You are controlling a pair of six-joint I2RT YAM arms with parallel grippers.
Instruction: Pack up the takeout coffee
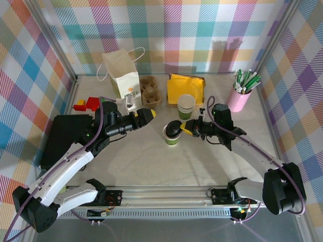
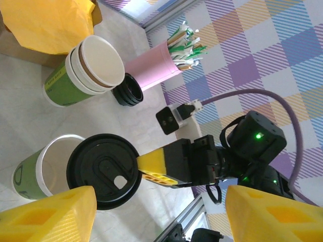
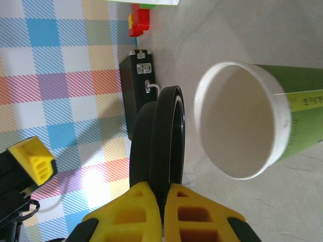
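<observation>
One small paper cup (image 1: 171, 140), cream above and green below, stands on the table (image 1: 151, 166) near its middle, between the two arms, with its mouth mostly uncovered. The right gripper (image 1: 184, 129) is clenched on the rim of the round black lid (image 2: 103, 171), which overlaps the cup's mouth on the side toward that gripper and is not seated. The left gripper (image 1: 147, 115) hovers just left of the cup, its yellow fingers spread wide and empty. Farther back stand a stack of lidless cups (image 1: 186, 106) and, far right, a pink cup of sticks (image 1: 238, 98).
</observation>
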